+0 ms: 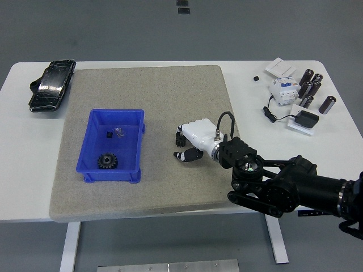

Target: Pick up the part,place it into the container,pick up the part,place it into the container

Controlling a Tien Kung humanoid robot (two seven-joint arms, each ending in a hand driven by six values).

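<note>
r hand (187, 143) is low on the grey mat (170, 187), near its right edge abt midway front to back, fingers curled round a small black gear (179, 137). looks like it's still closing on the part, which is sitting on the mat. thumb sits below, fingers above, set for a pinch from both sides, which suits a small flat part.

blue container (112, 144) is on the mat's left half, well apart from the hand. inside: a bigger black gear (106, 161) toward the near wall, plus tiny bits near the far wall. so one part looks already placed; this seems to be the 2nd pick.

next move prob needs the grip closed, then a lift and a carry left over the bin's right wall.

l arm not in view. black pouch (51, 85) at tabletop's far-left corner; capacitors (313, 88), breaker and charger at far-right corner, out of the way.
</note>
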